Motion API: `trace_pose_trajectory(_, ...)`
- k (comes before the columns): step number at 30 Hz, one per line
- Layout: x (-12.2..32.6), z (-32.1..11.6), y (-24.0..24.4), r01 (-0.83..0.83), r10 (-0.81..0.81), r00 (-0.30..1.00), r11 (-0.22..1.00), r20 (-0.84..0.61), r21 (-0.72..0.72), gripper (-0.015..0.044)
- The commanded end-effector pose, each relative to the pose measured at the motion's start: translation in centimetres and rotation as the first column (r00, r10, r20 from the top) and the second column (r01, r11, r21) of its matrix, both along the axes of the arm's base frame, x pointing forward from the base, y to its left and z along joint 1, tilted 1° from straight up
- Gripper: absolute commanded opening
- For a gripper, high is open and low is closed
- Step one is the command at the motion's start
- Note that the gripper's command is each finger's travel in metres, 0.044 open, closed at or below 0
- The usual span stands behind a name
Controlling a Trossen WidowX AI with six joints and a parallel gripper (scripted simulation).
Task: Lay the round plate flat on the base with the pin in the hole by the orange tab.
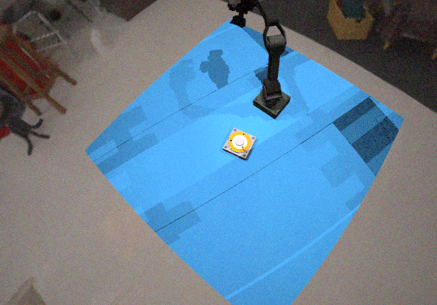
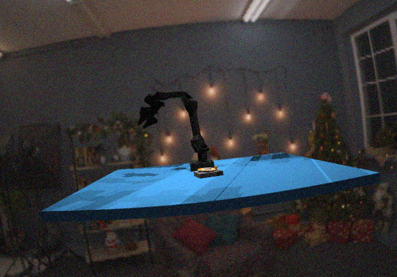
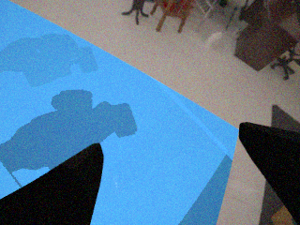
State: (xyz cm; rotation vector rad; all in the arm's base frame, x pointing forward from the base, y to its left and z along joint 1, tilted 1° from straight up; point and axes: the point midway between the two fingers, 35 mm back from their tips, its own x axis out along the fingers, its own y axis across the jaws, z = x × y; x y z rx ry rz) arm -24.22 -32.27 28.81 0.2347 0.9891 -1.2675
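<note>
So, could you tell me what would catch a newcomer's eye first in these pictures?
The bright blue table fills the top view, and near its middle sits a small grey base carrying an orange plate around a white post. Behind it the dark arm rises from its mount, with the open tool hanging high above the table, away from the plate.

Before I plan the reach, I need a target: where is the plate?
In the top view the plate sits on its square base near the middle of the blue table, just in front of the arm's foot; the open gripper hangs high, far away.
</note>
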Motion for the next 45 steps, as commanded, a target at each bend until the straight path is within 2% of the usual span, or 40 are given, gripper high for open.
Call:
trace_pose_trajectory(1,0.3,-0.1,-0.2,-0.004,0.004,1.0,1.0,0.003,0.002,0.0374)
trace_pose_trajectory(8,10.7,-2.9,-4.8,-0.151,0.141,0.983,0.985,0.119,0.088,0.019)
trace_pose_trajectory(10,11.8,-3.2,-5.1,-0.169,0.156,0.979,0.981,0.128,0.097,0.0137)
trace_pose_trajectory(15,20.5,-5.3,-6.1,-0.292,0.261,0.948,0.941,0.184,0.171,0.0006)
trace_pose_trajectory(18,23.4,-5.9,-5.9,-0.328,0.29,0.936,0.924,0.201,0.196,0.0)
trace_pose_trajectory(24,33.3,-8.6,-3.6,-0.435,0.368,0.894,0.849,0.256,0.299,0.0)
trace_pose_trajectory(27,35.6,-9.2,-2.5,-0.458,0.385,0.884,0.827,0.264,0.326,0.0)
trace_pose_trajectory(32,42.4,-11.5,2.1,-0.522,0.443,0.853,0.746,0.277,0.414,0.0)
trace_pose_trajectory(35,44.2,-12.1,3.8,-0.542,0.465,0.841,0.718,0.277,0.437,0.0)
trace_pose_trajectory(40,49.0,-14.0,10.3,-0.593,0.541,0.797,0.623,0.267,0.51,0.0)
trace_pose_trajectory(42,49.5,-14.3,11.1,-0.595,0.548,0.794,0.612,0.263,0.52,0.0)
trace_pose_trajectory(45,51.2,-15.5,15.0,-0.6,0.581,0.778,0.57,0.241,0.561,0.0)
